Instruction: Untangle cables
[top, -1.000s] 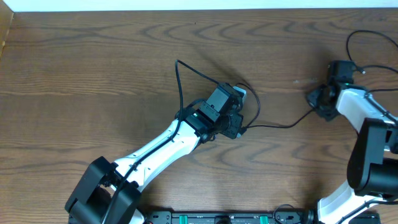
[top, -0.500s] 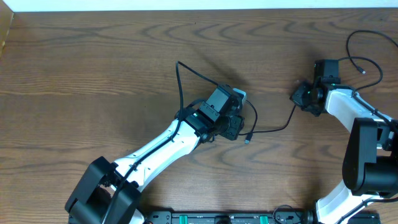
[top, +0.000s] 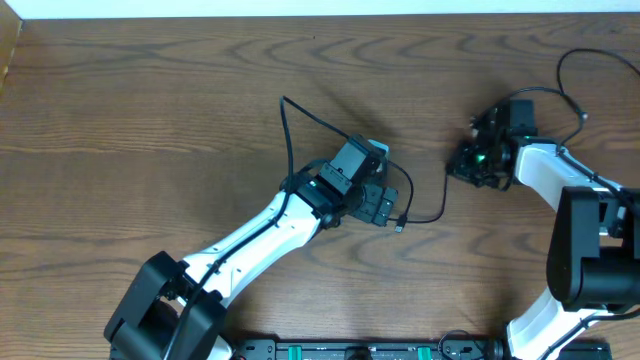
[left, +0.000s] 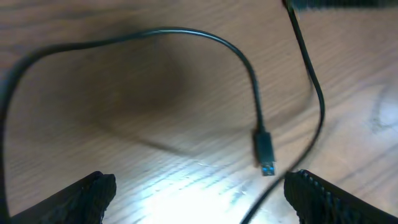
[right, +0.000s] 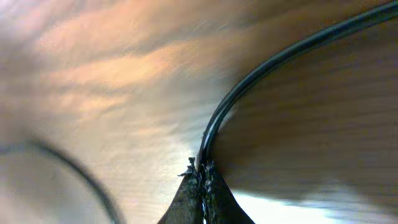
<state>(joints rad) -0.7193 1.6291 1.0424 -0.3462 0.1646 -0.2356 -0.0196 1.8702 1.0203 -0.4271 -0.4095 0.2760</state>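
Right gripper (right: 200, 180): clamped on black cable (top: 444, 200), centre-right of frame. USB plug (left: 265, 154) lies free. Left gripper (left: 199, 193): wide, empty. Judged partway; second black cable (top: 289, 135) remains unseparated.

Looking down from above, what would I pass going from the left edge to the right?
The left arm → left gripper, open → black cable, its slack stretch → right gripper, pinching that cable.

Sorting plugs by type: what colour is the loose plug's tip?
Plug tip: blue, best in left wrist view.
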